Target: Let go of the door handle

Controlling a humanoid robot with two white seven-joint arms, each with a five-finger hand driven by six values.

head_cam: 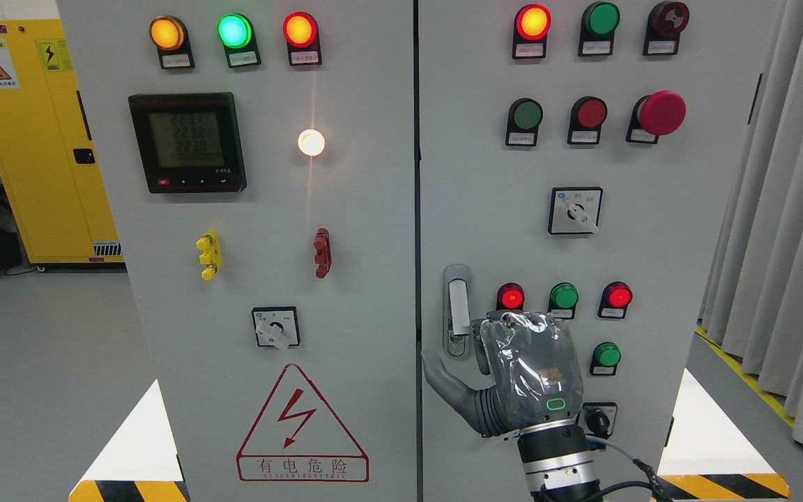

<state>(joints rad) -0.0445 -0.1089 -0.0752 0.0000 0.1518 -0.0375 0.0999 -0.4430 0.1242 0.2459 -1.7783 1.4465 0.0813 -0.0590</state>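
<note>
While the big grey metal cabinet [373, 432] stands shut, the robot's right hand [513, 373] moves low in front of its right door [687, 230].

Biggest of all is the cabinet, with two tall doors full of round lights and knobs. Next comes the hand, grey with a clear wrap over it, coming up from the bottom. Its thumb sticks out to the left and its fingers are folded into the palm, holding nothing. Smallest is the thin silver door handle [457, 310], standing upright just left of the fingers, near the door's left edge. I cannot tell if they touch it.
</note>
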